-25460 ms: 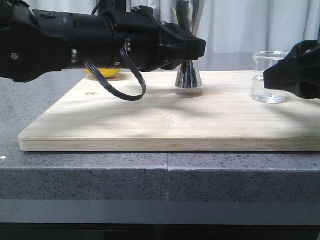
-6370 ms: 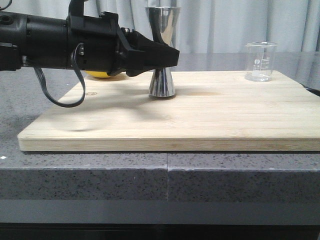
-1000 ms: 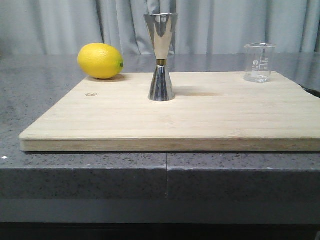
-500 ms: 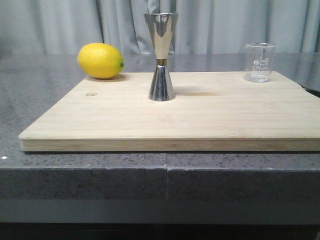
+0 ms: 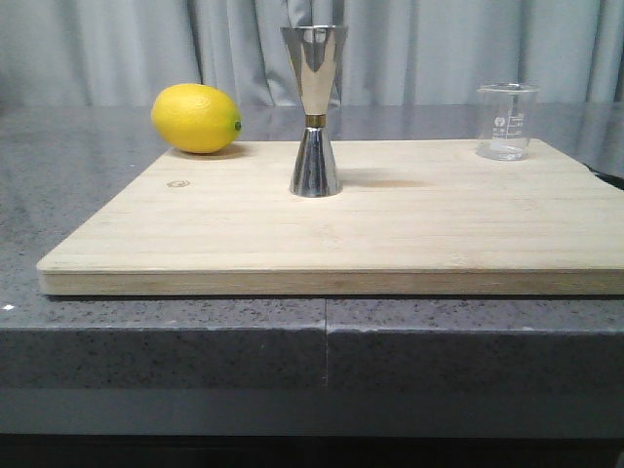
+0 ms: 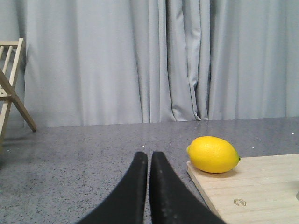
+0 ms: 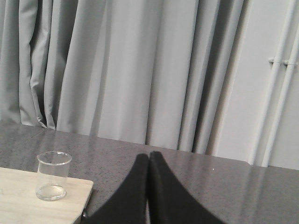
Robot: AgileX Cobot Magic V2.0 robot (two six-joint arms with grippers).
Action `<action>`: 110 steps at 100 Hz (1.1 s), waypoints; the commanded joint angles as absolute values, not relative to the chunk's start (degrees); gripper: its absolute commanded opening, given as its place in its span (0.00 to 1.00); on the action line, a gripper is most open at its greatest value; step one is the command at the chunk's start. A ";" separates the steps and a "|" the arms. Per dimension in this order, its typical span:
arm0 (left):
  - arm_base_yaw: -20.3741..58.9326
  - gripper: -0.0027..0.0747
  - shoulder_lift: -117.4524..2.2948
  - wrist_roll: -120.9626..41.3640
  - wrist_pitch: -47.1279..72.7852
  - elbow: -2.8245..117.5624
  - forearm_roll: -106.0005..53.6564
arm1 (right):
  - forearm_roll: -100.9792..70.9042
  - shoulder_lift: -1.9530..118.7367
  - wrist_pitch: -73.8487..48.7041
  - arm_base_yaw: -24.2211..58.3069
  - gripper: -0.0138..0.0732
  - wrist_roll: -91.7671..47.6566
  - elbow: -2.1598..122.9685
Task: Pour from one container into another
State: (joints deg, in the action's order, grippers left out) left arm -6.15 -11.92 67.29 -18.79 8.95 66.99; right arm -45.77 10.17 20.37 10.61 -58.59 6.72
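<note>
Beaker (image 5: 507, 121) upright, apart from jigger (image 5: 315, 110).

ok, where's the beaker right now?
In the front view, the glass beaker stands upright at the far right corner of the wooden board, well right of the steel jigger, with neither hand near it.

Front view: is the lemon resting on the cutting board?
Yes, the lemon sits on the wooden cutting board's far left corner.
</note>
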 commanded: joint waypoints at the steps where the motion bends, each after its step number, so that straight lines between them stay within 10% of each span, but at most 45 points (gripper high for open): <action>1: -5.59 0.01 -12.36 67.71 -20.08 10.56 65.03 | -45.47 10.67 22.44 10.26 0.08 -58.97 8.36; 82: -2.27 0.01 -12.36 66.41 -15.82 7.67 56.43 | -49.79 10.80 13.77 10.26 0.08 -55.63 8.36; 110: 1.58 0.01 -10.14 21.31 -12.88 6.06 16.97 | -49.79 10.80 13.77 10.26 0.08 -55.63 8.36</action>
State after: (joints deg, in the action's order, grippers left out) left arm 0.48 -10.98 35.35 -10.08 4.69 30.55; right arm -50.15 10.17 11.20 10.61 -55.63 6.72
